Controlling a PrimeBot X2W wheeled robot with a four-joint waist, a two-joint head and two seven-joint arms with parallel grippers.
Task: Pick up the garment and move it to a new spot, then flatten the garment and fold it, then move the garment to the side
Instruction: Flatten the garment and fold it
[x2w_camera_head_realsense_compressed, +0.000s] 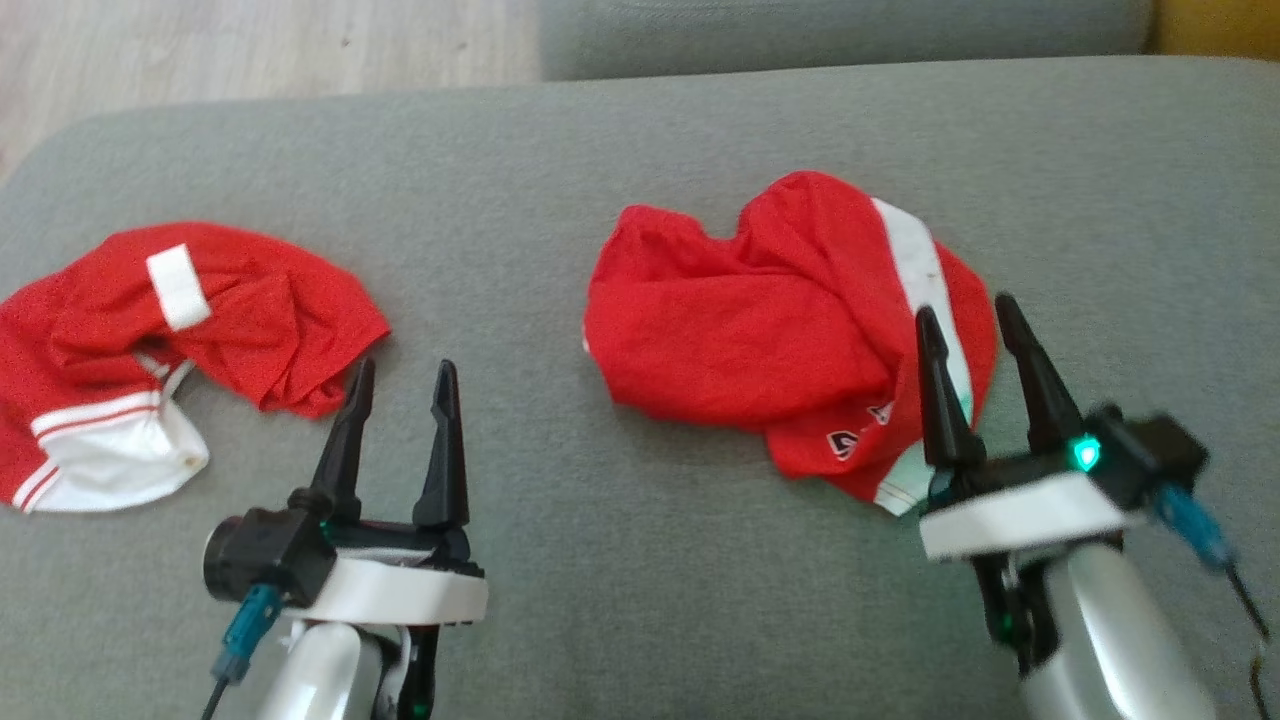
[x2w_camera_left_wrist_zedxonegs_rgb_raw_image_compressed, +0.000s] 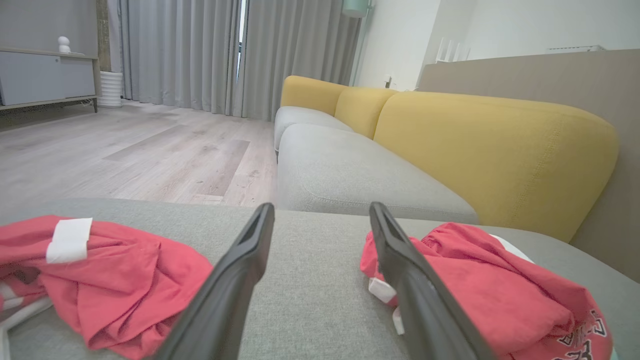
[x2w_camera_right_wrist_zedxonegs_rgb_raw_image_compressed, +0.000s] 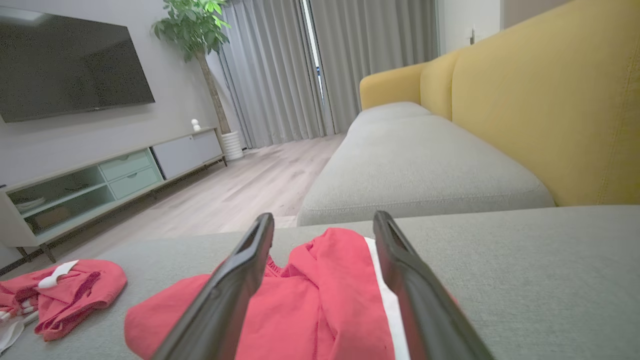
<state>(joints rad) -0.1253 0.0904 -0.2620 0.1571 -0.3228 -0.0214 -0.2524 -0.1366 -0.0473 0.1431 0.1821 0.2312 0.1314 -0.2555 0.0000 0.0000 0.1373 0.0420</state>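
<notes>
Red knit sports garment with a white side stripe and printed lettering: crumpled heap, right of the middle of the grey fabric seat cushion, well in from its far edge.

Handling, as judged: light, limp and soft, not fragile. It will likely sag and unfurl when lifted, and thin cloth may slip from a shallow pinch. The best hold looks to be a raised ridge of fold or the white-striped hem at the near right, taken deep between the fingers. Right gripper hangs over that near-right edge, jaws spread wide, holding nothing. Left gripper stands over bare cushion between the two heaps, jaws likewise wide and empty. A second red garment with white trim lies crumpled at the cushion's left edge, well apart.
</notes>
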